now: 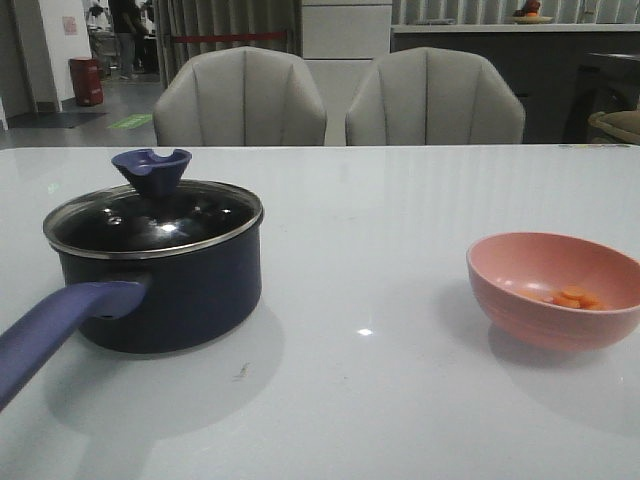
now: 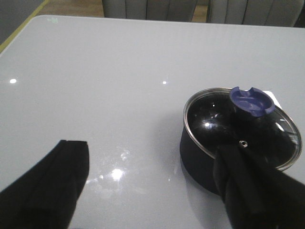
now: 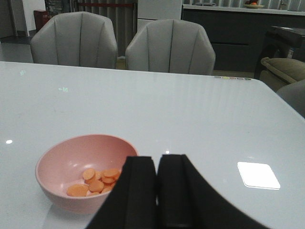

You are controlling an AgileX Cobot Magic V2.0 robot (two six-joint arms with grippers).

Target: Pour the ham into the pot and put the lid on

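Observation:
The dark navy pot (image 1: 170, 290) stands at the table's left with its purple-blue handle (image 1: 60, 325) pointing to the near left. The tinted glass lid (image 1: 155, 215) with its blue knob (image 1: 150, 168) sits on it. It also shows in the left wrist view (image 2: 209, 157), with the lid (image 2: 248, 129) on top. Several orange ham slices (image 1: 575, 298) lie in the pink bowl (image 1: 555, 290) at the right; the right wrist view shows them (image 3: 97, 180) too. My left gripper (image 2: 152, 191) is open, beside the pot. My right gripper (image 3: 157, 164) is shut and empty, beside the bowl (image 3: 81, 171).
Two grey chairs (image 1: 240, 100) (image 1: 435, 100) stand behind the table's far edge. A white table (image 1: 380, 220) spreads between the pot and the bowl. Neither arm shows in the front view.

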